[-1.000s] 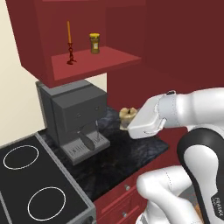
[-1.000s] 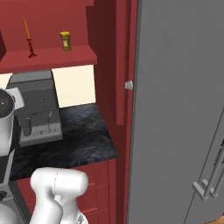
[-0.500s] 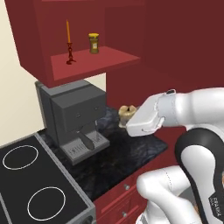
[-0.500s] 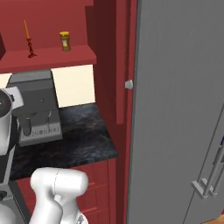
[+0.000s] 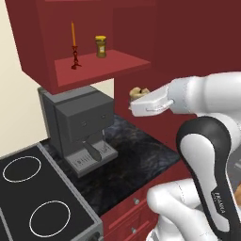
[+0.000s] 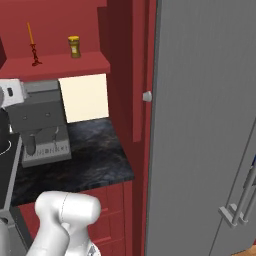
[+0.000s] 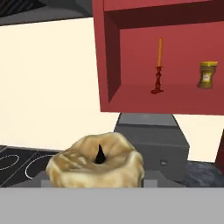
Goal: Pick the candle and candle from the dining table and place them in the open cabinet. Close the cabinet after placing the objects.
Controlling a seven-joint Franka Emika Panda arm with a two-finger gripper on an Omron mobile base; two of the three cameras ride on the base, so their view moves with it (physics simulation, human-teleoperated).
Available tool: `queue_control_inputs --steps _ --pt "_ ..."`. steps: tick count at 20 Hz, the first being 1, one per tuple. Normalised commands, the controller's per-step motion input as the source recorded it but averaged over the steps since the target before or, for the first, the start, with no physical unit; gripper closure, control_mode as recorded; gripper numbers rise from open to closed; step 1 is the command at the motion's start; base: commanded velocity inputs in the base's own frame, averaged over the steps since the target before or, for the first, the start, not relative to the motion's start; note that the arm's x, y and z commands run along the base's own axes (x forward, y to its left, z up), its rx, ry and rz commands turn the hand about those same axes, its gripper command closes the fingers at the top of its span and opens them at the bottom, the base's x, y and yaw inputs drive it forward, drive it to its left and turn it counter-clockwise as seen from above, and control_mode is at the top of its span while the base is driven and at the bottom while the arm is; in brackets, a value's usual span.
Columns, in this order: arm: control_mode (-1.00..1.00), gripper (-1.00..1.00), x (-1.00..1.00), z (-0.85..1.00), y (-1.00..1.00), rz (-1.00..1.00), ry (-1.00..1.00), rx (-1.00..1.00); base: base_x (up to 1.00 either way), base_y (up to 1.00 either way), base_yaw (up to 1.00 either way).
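Note:
A squat tan-yellow candle (image 7: 96,165) with a black wick sits between my fingers, close to the hand camera. My gripper (image 5: 138,95) is shut on it, in the air in front of the black counter, right of and below the open dark red cabinet (image 5: 44,42). On the cabinet's red shelf (image 7: 175,105) stands the thin orange taper candle (image 5: 73,47) on its dark red stand. The cabinet door (image 6: 140,75) is swung wide open, seen edge-on, its silver knob (image 6: 147,96) sticking out. The dining table is out of view.
A small yellow jar (image 5: 100,46) stands on the shelf right of the taper. A grey coffee machine (image 5: 77,124) sits under the cabinet on the black marbled counter (image 5: 127,160). A black stove (image 5: 33,202) lies to the left, and a tall grey fridge (image 6: 205,125) stands on the right.
My hand has risen with the tan candle, from about the coffee machine's top to just under shelf height. Nothing on the shelf has moved.

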Motion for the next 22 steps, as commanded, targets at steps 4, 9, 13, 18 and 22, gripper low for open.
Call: queue_control_inputs --steps 4,9,13,18,22 --pt "-1.00 1.00 0.13 0.41 -0.33 -0.22 0.00 0.01 0.00 0.00 0.00" --pt "-1.00 1.00 0.04 0.31 -0.54 -0.25 0.00 0.02 0.00 0.00 0.00" --pt "-1.00 1.00 0.07 0.17 -0.63 -0.23 -0.01 0.06 0.00 0.00 0.00" --pt "-1.00 1.00 0.07 0.00 -0.08 -0.01 -0.02 0.01 0.00 0.00 0.00" --pt "-1.00 1.00 0.47 0.00 0.00 0.00 -0.12 0.01 0.00 0.00 0.00"
